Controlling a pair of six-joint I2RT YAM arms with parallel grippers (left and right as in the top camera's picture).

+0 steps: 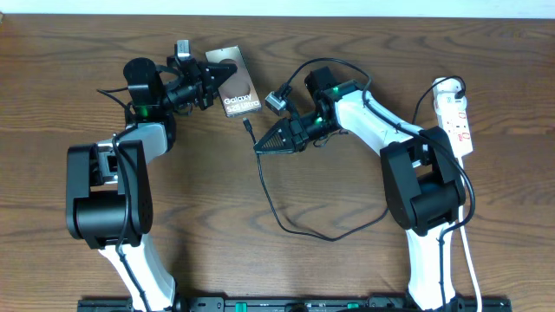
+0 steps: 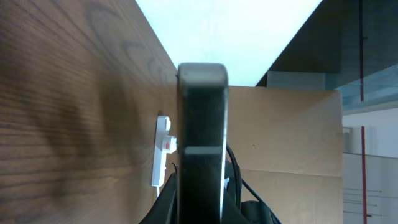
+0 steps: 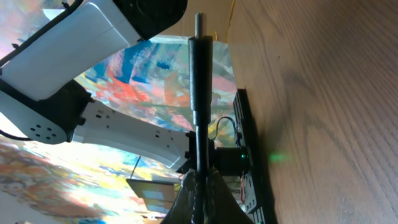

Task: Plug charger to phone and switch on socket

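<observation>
The phone [image 1: 240,94], grey-bronze with white "Galaxy" lettering, is held at its far end by my left gripper [image 1: 211,81], which is shut on it. In the left wrist view the phone [image 2: 202,124] shows edge-on between the fingers [image 2: 200,202]. My right gripper [image 1: 259,148] is shut on the charger [image 1: 271,201] near its connector. The connector tip [image 1: 247,125] points at the phone's near edge, very close to it. In the right wrist view the connector [image 3: 199,74] sticks straight out of the shut fingers [image 3: 200,182]. The white socket strip [image 1: 456,115] lies at the far right.
The charger's cable loops across the table in front of the right arm's base [image 1: 427,195]. The left arm's base [image 1: 187,308] stands at the left. The socket strip also shows in the left wrist view [image 2: 163,149], beyond the phone.
</observation>
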